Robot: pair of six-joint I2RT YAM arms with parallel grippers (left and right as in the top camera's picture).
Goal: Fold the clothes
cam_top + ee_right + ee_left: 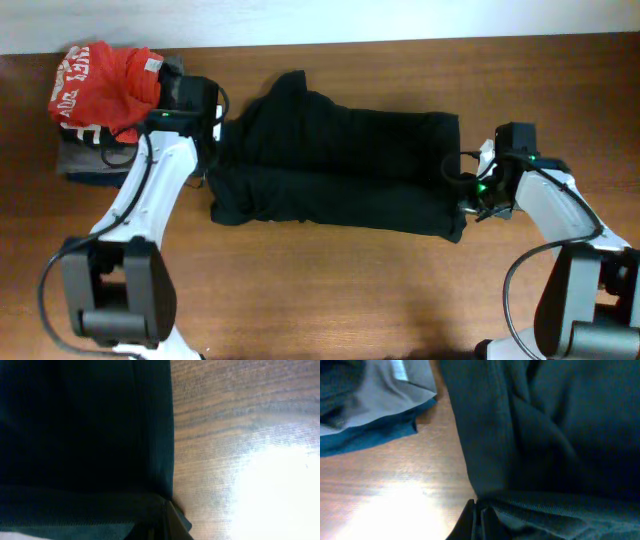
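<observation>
A black garment (335, 165) lies folded lengthwise across the middle of the wooden table. My left gripper (212, 150) is at its left end and is shut on the cloth's edge; the left wrist view shows the fingers (479, 520) pinching the dark fabric (545, 435). My right gripper (468, 185) is at the right end, shut on the edge there; the right wrist view shows the fingers (167, 522) closed on the dark fabric (80, 435).
A red printed shirt (100, 85) lies on a stack of grey and blue clothes (85, 165) at the far left; the stack also shows in the left wrist view (370, 405). Bare table (330, 290) lies in front of the garment.
</observation>
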